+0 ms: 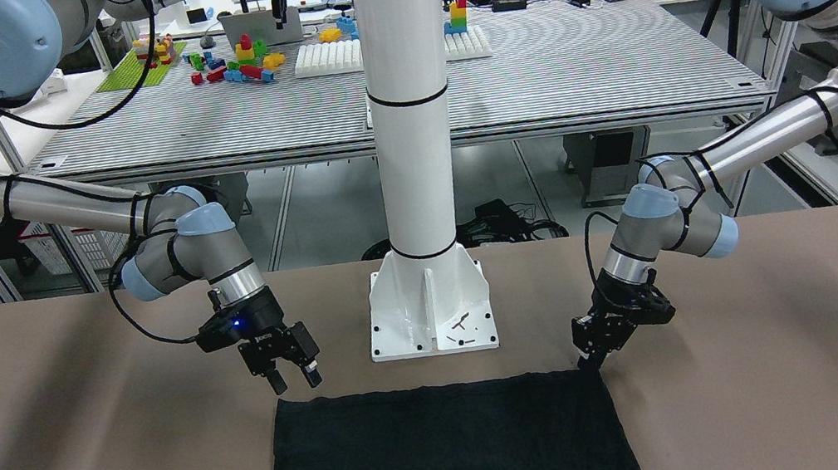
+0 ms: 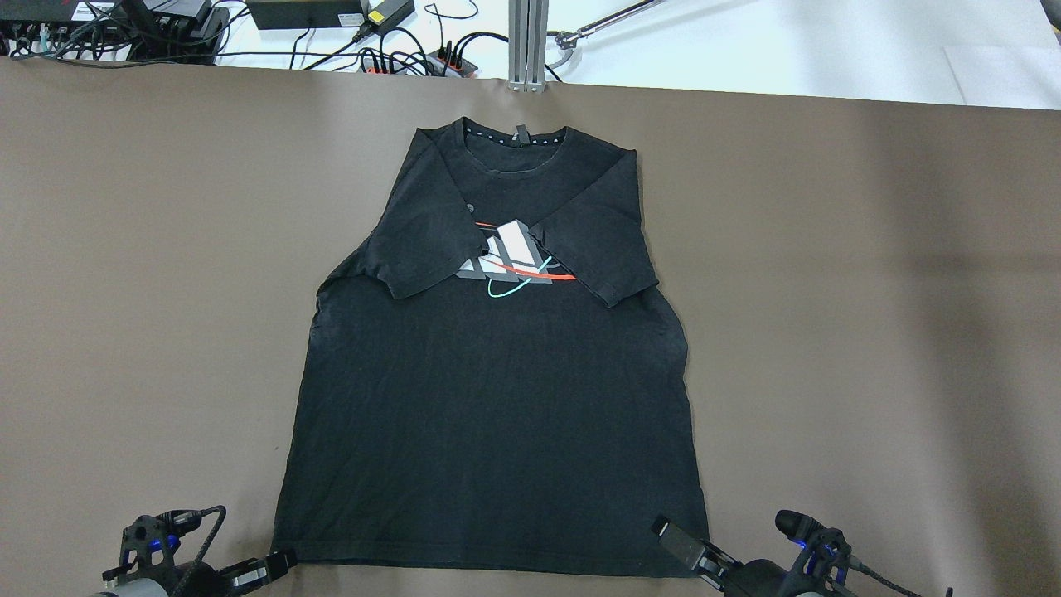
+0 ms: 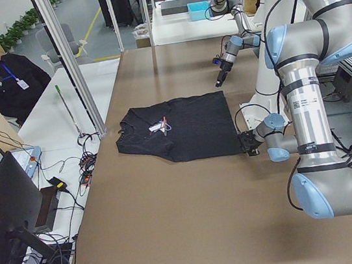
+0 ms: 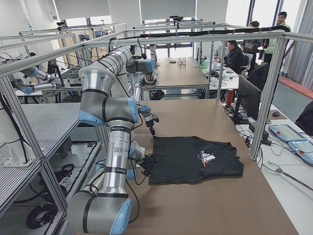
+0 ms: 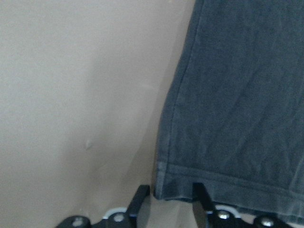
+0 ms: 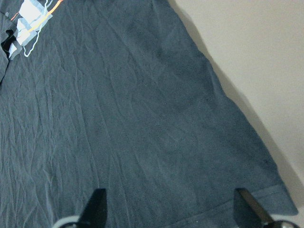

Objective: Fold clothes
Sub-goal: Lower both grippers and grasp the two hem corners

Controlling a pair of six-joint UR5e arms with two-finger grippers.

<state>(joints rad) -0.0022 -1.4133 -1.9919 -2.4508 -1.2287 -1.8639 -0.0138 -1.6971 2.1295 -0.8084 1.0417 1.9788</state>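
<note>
The clothes are one black T-shirt (image 2: 497, 414) with a white, red and teal chest print, lying flat on the brown table, both sleeves folded in over the chest. Its bottom hem (image 1: 435, 390) faces the robot. My left gripper (image 1: 589, 362) is low at the hem's corner; in the left wrist view its fingers (image 5: 142, 195) stand narrowly apart, with that corner (image 5: 173, 187) lying flat between them. My right gripper (image 1: 295, 383) hovers open just above the other hem corner, and its wide-spread fingers (image 6: 97, 206) frame the shirt (image 6: 118, 118).
The white pillar's base plate (image 1: 433, 325) stands just behind the hem, between the arms. Cables and power strips (image 2: 398, 50) line the table's far edge. A person (image 3: 3, 71) sits beyond that edge, with a monitor (image 3: 9, 208) nearby. Bare brown table (image 2: 870, 332) lies on both sides of the shirt.
</note>
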